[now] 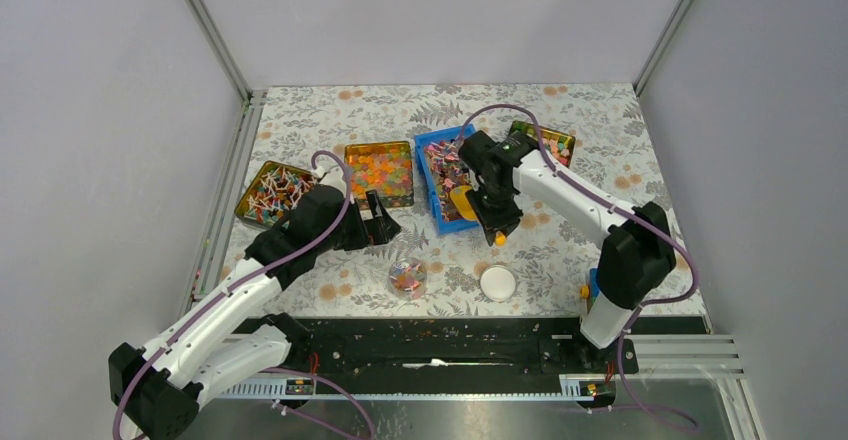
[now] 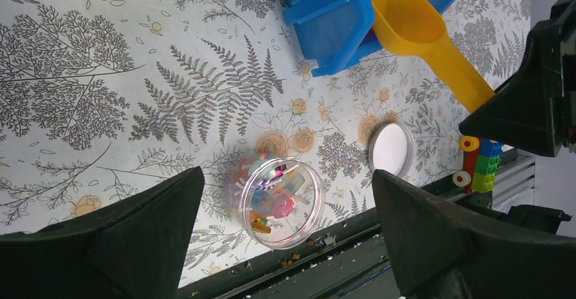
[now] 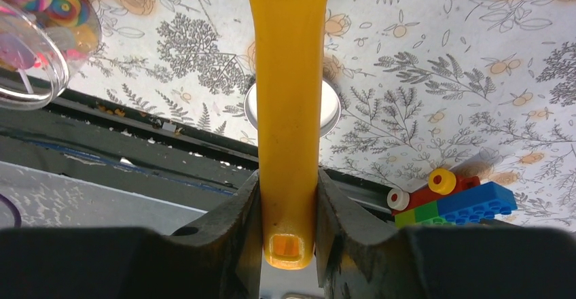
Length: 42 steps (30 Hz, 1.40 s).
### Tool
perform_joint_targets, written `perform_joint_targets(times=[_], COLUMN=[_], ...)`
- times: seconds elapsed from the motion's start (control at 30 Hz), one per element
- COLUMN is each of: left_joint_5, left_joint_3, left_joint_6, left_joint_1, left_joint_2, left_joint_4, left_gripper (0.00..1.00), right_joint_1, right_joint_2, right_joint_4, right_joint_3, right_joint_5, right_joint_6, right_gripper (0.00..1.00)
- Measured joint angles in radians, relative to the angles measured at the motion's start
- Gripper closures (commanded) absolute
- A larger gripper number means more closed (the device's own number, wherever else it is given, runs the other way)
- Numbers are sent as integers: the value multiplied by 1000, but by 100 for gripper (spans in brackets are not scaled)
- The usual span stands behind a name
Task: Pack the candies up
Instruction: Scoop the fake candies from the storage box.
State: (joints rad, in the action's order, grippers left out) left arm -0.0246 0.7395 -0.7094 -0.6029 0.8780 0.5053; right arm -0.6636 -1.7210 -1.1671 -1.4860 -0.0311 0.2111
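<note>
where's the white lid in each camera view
Top external: white lid low centre, right of the clear tub.
Left wrist: lid centre-right, up and right of the tub.
Right wrist: lid mid-frame, mostly hidden behind the yellow scoop.
Shared landmark: the clear tub, upper left in the right wrist view.

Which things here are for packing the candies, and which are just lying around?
For the job: candies in the blue bin; yellow scoop, clamped in the right gripper; clear jar; white lid.

Just lying about: orange jelly pieces; left tin; far-right tin; toy bricks.
</note>
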Motion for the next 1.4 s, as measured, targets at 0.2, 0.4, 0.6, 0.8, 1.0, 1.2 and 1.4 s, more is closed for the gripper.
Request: perform_joint_targets(times=[0.2,0.4,0.6,0.8,1.0,1.2,1.4], left_joint_5=[0,1,2,1,-6,-21,-21], left_joint_3=[-10,-11,0,0,-24,-55,-61], left_joint_6=[5,31,68,108,126,159,170], left_joint_1=[0,0,0,0,0,0,0], left_joint_2=[-6,-6,-21,-57,-96,-97,-88], left_joint_4=[-6,-18,-47,-121,-199,-215,-146], left_gripper=[1,1,2,3,2,3,3], right_joint_1=[0,0,0,0,0,-14,-58], right_joint_2=[78,134,177,245,288,322,339], right_joint_4=[23,43,59,62,57,43,41], right_joint_3=[64,103,126,145,156,158,188], right_joint_5=[-15,-21,-40,-42,-43,-68,-94], right_joint_6=[-15,-38,-72,-103,-111,-117,-128], right_gripper=[100,100,100,100,100,100,100])
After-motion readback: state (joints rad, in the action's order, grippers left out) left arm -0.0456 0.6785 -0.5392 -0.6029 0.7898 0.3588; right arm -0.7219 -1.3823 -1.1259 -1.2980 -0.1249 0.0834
